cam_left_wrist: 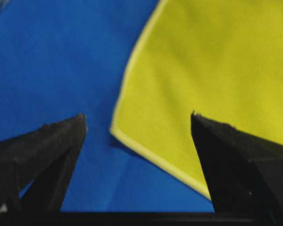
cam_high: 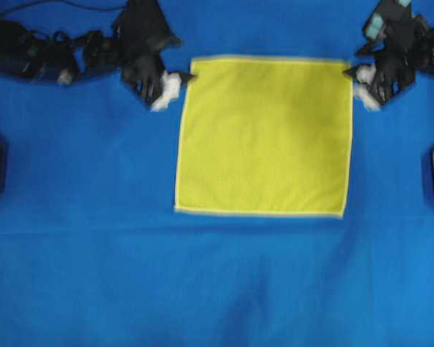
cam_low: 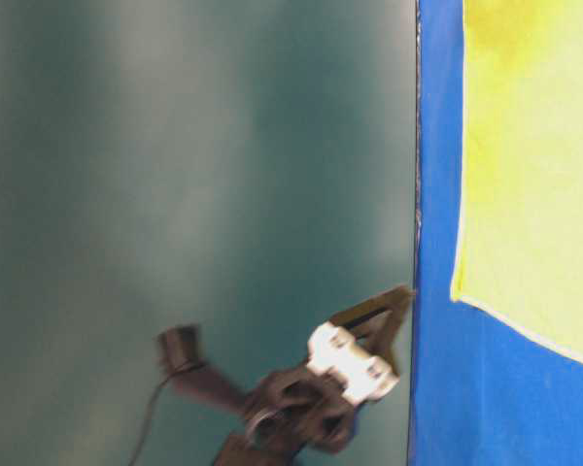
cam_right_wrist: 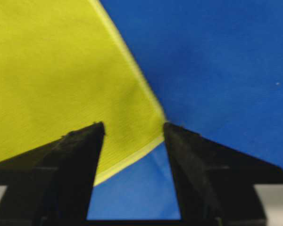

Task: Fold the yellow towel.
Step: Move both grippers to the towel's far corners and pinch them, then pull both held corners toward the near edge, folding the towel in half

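Yellow towel (cam_high: 264, 137) lying flat and square on the blue-covered bench (cam_high: 79, 217), left claw (cam_high: 179, 79) apart at its far left corner, right claw (cam_high: 356, 81) apart at its far right corner, neither clamped on cloth

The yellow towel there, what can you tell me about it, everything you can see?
The yellow towel is a bright yellow square of fine-textured cloth with a thin paler hem. It lies spread flat and unfolded on the blue table cover. The left gripper and the right gripper sit at its two far corners, jaws open, a corner lying between each pair. Nothing grips it, and nothing lies on it.
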You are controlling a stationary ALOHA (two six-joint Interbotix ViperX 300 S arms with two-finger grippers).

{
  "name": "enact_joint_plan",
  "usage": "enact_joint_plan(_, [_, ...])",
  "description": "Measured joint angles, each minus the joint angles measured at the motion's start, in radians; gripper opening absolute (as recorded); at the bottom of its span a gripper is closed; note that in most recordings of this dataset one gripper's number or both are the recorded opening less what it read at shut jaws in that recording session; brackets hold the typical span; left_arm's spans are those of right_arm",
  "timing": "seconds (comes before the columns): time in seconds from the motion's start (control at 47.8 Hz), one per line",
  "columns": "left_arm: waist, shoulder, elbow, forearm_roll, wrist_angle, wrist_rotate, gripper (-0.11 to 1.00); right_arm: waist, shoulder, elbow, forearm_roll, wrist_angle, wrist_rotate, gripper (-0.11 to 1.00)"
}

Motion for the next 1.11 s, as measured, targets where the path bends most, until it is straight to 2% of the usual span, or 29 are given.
enact_joint_plan(0.23, [0.035,0.158,-0.083,0.000,-0.009,0.014,0.86,-0.051,0.127,0.000,-0.008,-0.089,0.000,0.57])
enact_joint_plan(0.502, [0.038,0.209,-0.117,0.000,-0.009,0.018,0.84,-0.078,0.193,0.000,-0.009,-0.118,-0.002,0.54])
enact_joint_plan(0.606, [0.043,0.219,-0.120,0.000,-0.008,0.015,0.79,-0.081,0.209,0.000,-0.009,-0.132,0.003,0.48])
enact_joint_plan(0.711, [0.048,0.233,-0.123,0.000,-0.005,0.020,0.58,-0.081,0.216,0.000,-0.009,-0.135,0.003,0.30])
enact_joint_plan(0.816, [0.048,0.252,-0.126,0.000,0.009,0.015,0.28,-0.078,0.218,0.000,-0.008,-0.133,0.003,0.04])
enact_joint_plan(0.92, [0.046,0.255,-0.126,0.000,0.021,0.014,0.04,-0.075,0.218,-0.002,-0.008,-0.130,0.008,0.04])
enact_joint_plan(1.108, [0.046,0.253,-0.126,0.000,0.028,0.015,0.02,-0.071,0.215,0.000,-0.008,-0.104,0.012,0.04])
